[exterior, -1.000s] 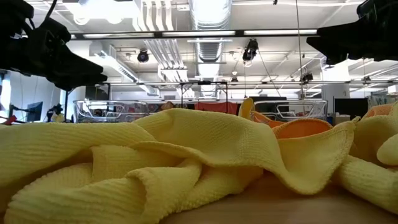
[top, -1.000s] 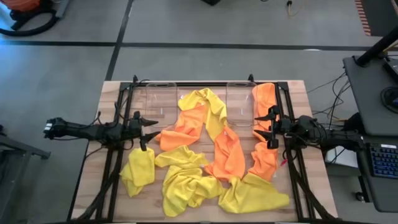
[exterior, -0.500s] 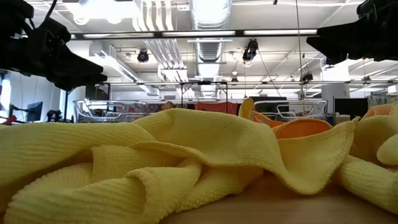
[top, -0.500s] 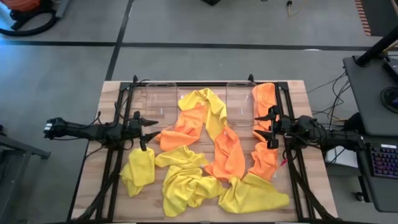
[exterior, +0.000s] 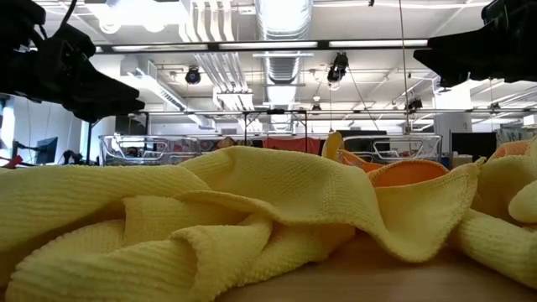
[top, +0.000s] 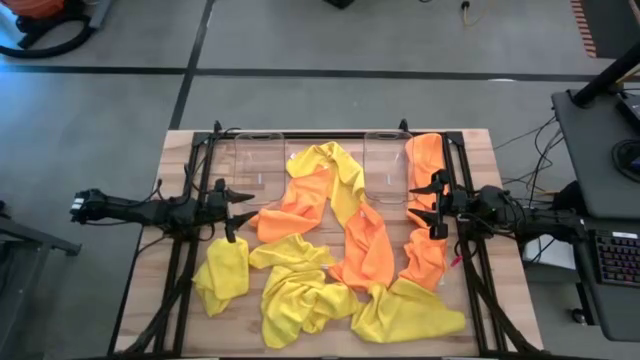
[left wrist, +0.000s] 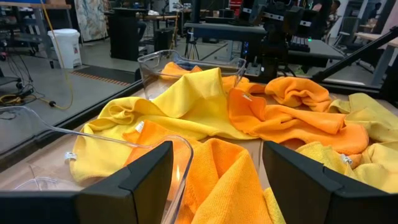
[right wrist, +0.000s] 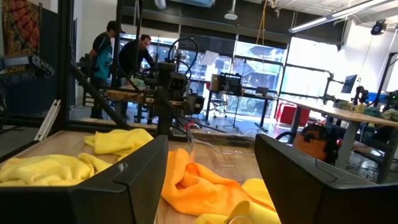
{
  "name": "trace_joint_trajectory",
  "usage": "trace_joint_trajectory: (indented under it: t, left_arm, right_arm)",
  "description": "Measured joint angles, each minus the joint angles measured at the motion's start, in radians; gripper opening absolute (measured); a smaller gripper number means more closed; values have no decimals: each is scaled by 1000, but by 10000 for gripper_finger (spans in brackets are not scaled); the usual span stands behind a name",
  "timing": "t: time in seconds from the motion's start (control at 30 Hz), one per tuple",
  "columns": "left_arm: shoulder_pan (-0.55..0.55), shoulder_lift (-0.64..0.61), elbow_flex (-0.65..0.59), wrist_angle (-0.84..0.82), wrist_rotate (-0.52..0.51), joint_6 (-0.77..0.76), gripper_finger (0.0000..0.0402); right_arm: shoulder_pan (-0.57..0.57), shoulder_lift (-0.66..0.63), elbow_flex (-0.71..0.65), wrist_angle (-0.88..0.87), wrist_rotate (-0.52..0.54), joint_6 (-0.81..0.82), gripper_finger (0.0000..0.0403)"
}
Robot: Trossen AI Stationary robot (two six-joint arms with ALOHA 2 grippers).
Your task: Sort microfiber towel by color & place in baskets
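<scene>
Several yellow and orange microfiber towels lie crumpled across the wooden table [top: 180, 170]: yellow ones [top: 296, 290] along the near side, orange ones [top: 367, 248] in the middle. One yellow towel [top: 325, 165] and one orange towel [top: 300, 205] lie between the two clear baskets, the left basket [top: 256, 160] and the right basket [top: 386, 165], both at the far side. My left gripper [top: 240, 207] hovers open at the table's left, beside the left basket [left wrist: 109, 140]. My right gripper [top: 424, 205] hovers open at the right, above an orange towel [right wrist: 205, 180].
Black frame rails [top: 190, 250] run along the left and right sides of the table. Beyond the table, people [right wrist: 124, 53] stand among desks and equipment. A desk with a keyboard [top: 615, 255] stands off the table's right side.
</scene>
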Motion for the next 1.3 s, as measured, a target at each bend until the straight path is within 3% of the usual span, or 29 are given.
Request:
trace_joint_trajectory:
  t: [0.1, 0.23, 0.3, 0.63, 0.97, 1.3]
  left_arm:
    - [0, 4, -4, 63, 0, -38, 232]
    - [-3, 11, -2, 277, 4, -490, 232]
    - [-2, 10, -2, 320, -12, -535, 232]
    - [-2, 18, -2, 474, -58, -481, 232]
    - [-5, 178, 8, 520, -61, -577, 232]
    - [-5, 351, 162, 456, 41, -317, 232]
  right_arm:
    - [0, 0, 0, 0, -1, 170, 237]
    - [0, 7, 6, 25, 22, 526, 238]
    - [5, 36, 23, -15, 7, 575, 237]
    - [89, 338, 165, -91, -26, 666, 237]
    - [173, 633, 410, -378, -28, 666, 237]
    - [272, 880, 620, -429, -35, 577, 237]
